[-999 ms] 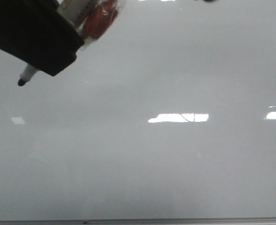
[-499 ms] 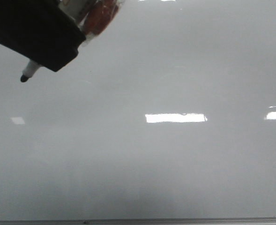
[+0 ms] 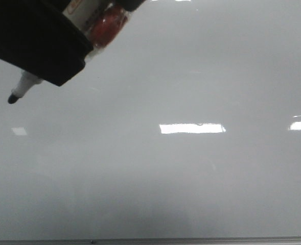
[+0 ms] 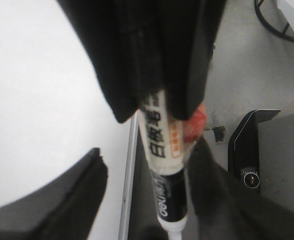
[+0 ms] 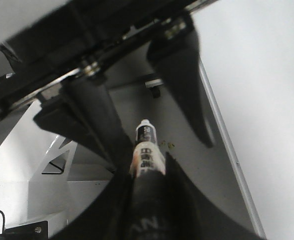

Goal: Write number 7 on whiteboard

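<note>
**Over the whiteboard, marker pinched and tip low at the left**

Across the front view the whiteboard [image 3: 191,194] fills nearly everything, glossy pale grey, with its thin grey frame edge [image 3: 191,240] running along the bottom. A bright oblong glare patch [image 3: 191,128] sits right of centre. No written stroke can be made out on the board from these views.

At upper left of that view the marker [image 3: 28,80] slants down and to the left. Its white neck and black tip [image 3: 12,98] stick out from under a black pincer block that hides most of the barrel. A red-orange part [image 3: 107,25] shows beside the barrel above the block. Whether the tip touches the board cannot be told.

Against half a second ago: the tip is lower and further left, and more of the white neck shows. The glare patch sits in the same place.

Right pincer [image 5: 147,167]: pressed tight on the marker's barrel, label and black band projecting beyond the fingers.

Left pincer [image 4: 151,200]: spread wide, with one dark finger [image 4: 72,200] well off to one side of the marker and the other close beside it. The marker's barrel runs through the gap; contact with that nearer finger cannot be told. In the left wrist view the barrel comes out of the black mass of the other pincer, printed label facing the camera.
</note>
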### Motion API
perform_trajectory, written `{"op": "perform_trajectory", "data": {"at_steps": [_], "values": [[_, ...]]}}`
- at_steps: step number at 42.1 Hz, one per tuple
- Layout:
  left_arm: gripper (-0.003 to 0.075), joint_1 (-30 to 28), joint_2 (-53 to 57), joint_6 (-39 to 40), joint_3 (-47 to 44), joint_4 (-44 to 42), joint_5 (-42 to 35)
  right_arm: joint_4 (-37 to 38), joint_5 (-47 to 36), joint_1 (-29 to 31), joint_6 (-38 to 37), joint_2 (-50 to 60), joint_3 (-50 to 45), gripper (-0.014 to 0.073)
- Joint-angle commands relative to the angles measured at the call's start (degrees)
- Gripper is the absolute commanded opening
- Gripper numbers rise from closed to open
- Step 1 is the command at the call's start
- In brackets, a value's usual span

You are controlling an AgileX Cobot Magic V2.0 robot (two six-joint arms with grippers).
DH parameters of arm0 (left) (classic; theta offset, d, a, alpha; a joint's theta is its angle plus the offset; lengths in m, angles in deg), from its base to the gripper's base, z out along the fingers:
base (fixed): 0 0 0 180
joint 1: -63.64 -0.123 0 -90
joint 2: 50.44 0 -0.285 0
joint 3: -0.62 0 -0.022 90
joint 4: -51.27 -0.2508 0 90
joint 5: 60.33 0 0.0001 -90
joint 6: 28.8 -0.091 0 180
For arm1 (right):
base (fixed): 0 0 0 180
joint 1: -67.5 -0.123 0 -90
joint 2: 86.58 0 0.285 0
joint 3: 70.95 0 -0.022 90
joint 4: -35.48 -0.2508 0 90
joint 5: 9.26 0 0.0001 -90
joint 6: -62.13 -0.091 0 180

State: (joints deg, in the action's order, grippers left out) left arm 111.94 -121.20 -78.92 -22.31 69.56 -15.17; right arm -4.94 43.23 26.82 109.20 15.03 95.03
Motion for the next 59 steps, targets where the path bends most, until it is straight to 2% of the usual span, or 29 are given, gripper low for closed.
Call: {"op": "perform_trajectory", "data": {"at_steps": [1, 7, 13, 17, 22, 32, 41, 59], "values": [[0.0571, 0.5, 2.4, 1.0, 1.8, 2.1, -4.3, -1.9, -0.9, 1.6, 0.3, 1.2, 1.8, -0.0068], [0.0521, 0.4, 7.0, 1.2, -0.1, 2.1, -4.6, -1.8, 0.0, 7.5, 0.3, 1.3, 1.7, -0.0068], [0.0388, -0.3, 13.8, 3.2, -4.7, 2.1, -4.8, -1.8, -1.5, 13.6, 0.3, 1.4, 1.1, -0.0068], [0.0210, -0.5, 20.1, 4.2, -9.8, 2.6, -4.7, -1.8, -6.8, 16.5, 0.3, 1.5, 0.1, -0.0068], [-0.0014, -0.5, 25.8, 4.2, -14.4, 5.0, -4.7, -2.0, -13.2, 16.9, 0.3, 1.5, 0.0, -0.0068], [-0.0020, -0.5, 27.9, 4.2, -15.1, 7.5, -4.3, -2.2, -13.9, 16.9, 0.3, 1.5, 0.0, -0.0068], [-0.0020, -0.5, 27.9, 4.2, -15.1, 7.5, -4.6, -6.2, -15.4, 16.9, 0.3, 0.5, 0.1, -0.0068], [-0.0020, -0.5, 27.9, 4.2, -15.1, 7.5, -4.6, -9.2, -17.4, 16.8, 0.3, -18.6, 14.2, -0.0068]]}}
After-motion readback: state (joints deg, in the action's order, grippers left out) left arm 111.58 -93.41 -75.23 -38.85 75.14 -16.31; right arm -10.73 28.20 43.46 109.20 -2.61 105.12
